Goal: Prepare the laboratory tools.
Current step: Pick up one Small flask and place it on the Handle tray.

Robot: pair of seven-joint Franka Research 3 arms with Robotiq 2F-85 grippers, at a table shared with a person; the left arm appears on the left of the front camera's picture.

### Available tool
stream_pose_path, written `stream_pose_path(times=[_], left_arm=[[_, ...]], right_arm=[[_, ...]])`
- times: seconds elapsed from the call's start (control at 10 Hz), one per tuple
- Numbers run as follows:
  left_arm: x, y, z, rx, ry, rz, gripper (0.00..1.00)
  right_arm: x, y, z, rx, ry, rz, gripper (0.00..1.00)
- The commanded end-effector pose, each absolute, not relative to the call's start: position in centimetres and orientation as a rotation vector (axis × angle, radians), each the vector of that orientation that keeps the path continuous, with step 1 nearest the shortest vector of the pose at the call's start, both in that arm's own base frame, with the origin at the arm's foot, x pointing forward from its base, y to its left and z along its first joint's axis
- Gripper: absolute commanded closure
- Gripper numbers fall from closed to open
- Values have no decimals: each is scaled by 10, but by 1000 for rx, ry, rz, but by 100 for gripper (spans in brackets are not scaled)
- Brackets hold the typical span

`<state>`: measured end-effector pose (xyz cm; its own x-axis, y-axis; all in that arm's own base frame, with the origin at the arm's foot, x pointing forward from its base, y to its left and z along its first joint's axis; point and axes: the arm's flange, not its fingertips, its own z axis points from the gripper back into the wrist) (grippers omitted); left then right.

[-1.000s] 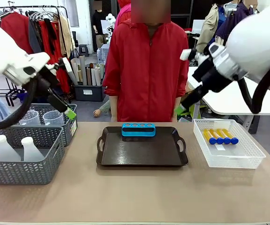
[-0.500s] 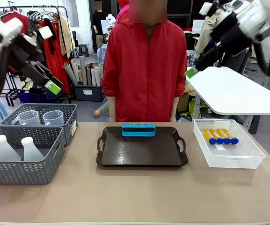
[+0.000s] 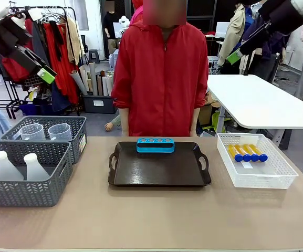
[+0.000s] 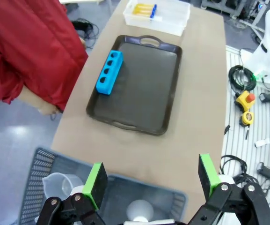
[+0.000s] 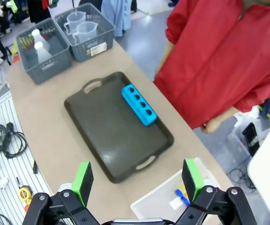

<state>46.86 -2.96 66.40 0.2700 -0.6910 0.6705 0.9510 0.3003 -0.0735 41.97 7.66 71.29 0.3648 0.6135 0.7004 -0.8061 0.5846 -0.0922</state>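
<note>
- Right gripper (image 5: 137, 178) is hovering high, jaws apart, nearer the orange tubes (image 3: 247, 153) lying flat in the white mesh basket (image 3: 256, 184) below.
- Left gripper (image 4: 152, 174), also apart, is hanging over the white bottles (image 3: 34, 167).

The counter (image 3: 151, 220) bears a dark tray (image 3: 159, 170). Grey baskets (image 3: 25, 185) sit below the left end effector (image 4: 151, 176), a white basket (image 3: 256, 181) below the right end effector (image 5: 137, 177).
</note>
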Motion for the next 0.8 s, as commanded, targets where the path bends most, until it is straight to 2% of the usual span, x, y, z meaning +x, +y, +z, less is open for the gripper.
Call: stream_pose_path(times=[0.0, 0.4, 0.7], left_arm=[[477, -28, 672, -522, -598, -1189, 0], [470, -28, 694, -419, -626, -1187, 0], [463, -26, 701, -419, -646, -1189, 0]], right_arm=[[427, 71, 722, 264, -748, 940, 0], [423, 60, 733, 263, -755, 917, 0], [417, 58, 742, 248, -786, 904, 0]])
